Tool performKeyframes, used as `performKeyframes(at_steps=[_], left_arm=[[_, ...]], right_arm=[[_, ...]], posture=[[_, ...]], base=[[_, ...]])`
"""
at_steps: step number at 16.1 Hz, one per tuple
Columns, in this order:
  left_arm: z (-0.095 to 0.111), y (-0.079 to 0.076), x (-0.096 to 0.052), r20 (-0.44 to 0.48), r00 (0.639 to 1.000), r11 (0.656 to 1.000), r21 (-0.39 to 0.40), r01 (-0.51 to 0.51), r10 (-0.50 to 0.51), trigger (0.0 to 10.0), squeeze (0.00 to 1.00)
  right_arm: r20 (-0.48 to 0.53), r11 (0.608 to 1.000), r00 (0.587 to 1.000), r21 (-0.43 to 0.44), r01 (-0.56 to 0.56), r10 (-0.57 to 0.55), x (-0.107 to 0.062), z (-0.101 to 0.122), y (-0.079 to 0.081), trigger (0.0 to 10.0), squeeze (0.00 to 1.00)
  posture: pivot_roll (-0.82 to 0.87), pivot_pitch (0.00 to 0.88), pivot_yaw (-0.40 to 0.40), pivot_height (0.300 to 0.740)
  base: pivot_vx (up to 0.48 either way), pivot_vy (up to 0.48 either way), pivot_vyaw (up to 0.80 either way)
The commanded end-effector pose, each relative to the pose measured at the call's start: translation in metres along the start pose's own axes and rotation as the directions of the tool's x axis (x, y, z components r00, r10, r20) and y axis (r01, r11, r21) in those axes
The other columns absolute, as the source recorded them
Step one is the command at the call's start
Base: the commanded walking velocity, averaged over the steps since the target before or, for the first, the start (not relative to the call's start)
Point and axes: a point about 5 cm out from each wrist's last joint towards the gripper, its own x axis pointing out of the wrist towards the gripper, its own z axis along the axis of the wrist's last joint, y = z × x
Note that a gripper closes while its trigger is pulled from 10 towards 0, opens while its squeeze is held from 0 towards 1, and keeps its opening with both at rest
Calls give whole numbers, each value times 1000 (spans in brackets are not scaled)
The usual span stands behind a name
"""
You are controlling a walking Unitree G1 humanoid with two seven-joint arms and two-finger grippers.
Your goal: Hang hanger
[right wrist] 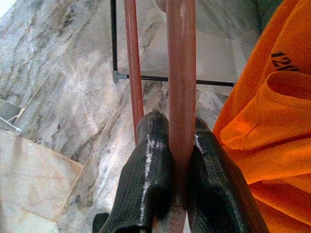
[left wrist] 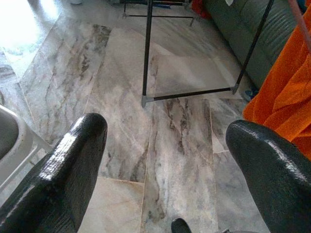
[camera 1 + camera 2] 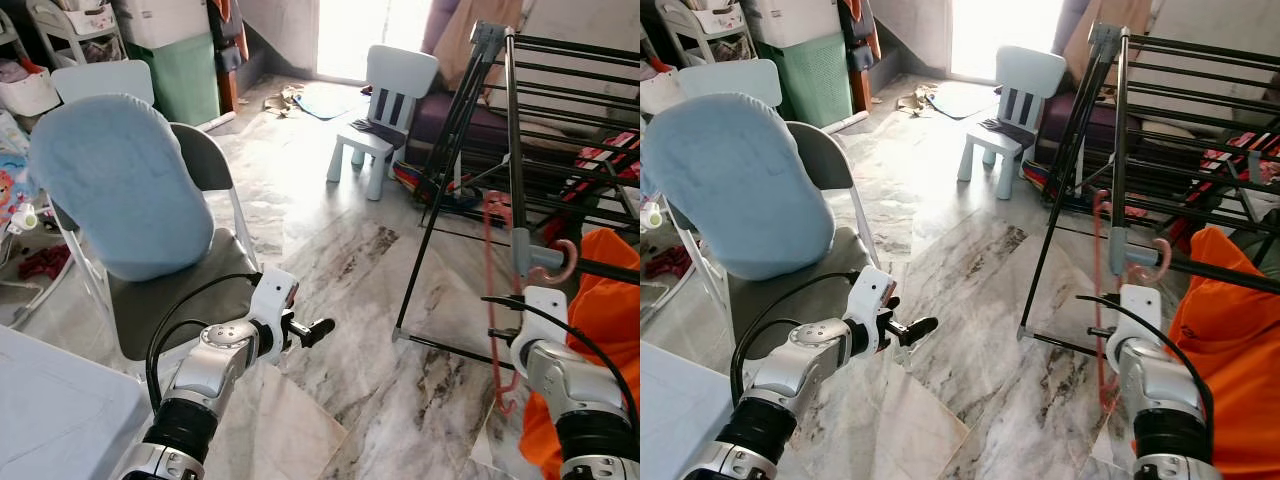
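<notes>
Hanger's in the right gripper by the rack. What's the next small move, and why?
Probably lift the right gripper slightly and ease it toward the drying rack. It is shut on the pink hanger, whose hook sits beside the rack's corner post rather than clearly over a rail. The left gripper is open and idle.

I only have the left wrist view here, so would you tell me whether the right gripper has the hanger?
Observer: Yes, the right gripper is shut on the pink hanger, fingers pinching one of its bars.
Operator: Thank you. Where is its hook?
Observer: The hook is up beside the grey joint on the black drying rack; I cannot tell whether it is over a rail.
Operator: And what is the orange cloth I see?
Observer: An orange garment lies against the right arm, beside the rack.
Operator: Is my left gripper near anything?
Observer: The left gripper is open above the floor, by a grey chair.
</notes>
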Motion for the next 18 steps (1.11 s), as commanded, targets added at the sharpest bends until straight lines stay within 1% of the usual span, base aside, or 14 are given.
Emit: performKeyframes(at_steps=[1,3,5,6,9,13,15,17,18], left_arm=[[4,-2,0,7,1000,1000,10,17,-17,10000,0],[4,-3,1,5,1000,1000,10,18,-18,10000,0],[4,-4,1,2,1000,1000,13,22,-22,10000,0],[4,-4,1,0,1000,1000,15,24,-24,10000,0],[4,-4,2,-1,1000,1000,20,23,-23,10000,0],[5,-2,1,6,1000,1000,25,0,0,10000,0],[5,-2,1,19,1000,999,35,-13,13,10000,0],[8,-3,-1,53,998,999,43,-17,15,10000,0],[8,-2,-3,59,998,999,40,-16,14,10000,0]], right_arm=[[-13,1000,1000,15,25,-24,1,-3,-10,10000,0],[-7,999,999,30,44,-44,2,-3,-14,10000,0],[-3,999,1000,32,18,-18,2,-3,-12,10000,0],[-3,999,1000,40,-2,2,2,-4,-10,10000,1000],[-4,999,999,28,-36,36,0,-8,-3,10000,1000],[8,999,1000,16,-30,30,-5,-13,-6,10000,1000],[44,1000,999,3,-4,3,-12,-15,-10,10000,1000],[153,999,988,-35,29,-24,-26,-12,-13,10000,1000],[173,998,985,-47,38,-29,-32,-12,-13,10000,1000]], posture=[[7,0,-70,740],[7,0,-69,740],[4,0,-66,740],[5,0,-66,740],[6,0,-64,740],[15,0,-66,740],[13,0,-65,740],[2,0,-62,740],[2,0,-62,740]], base=[[0,0,0],[0,0,0],[0,0,0],[0,0,0],[0,0,0],[0,0,0],[0,0,0],[0,0,0],[0,0,0]])
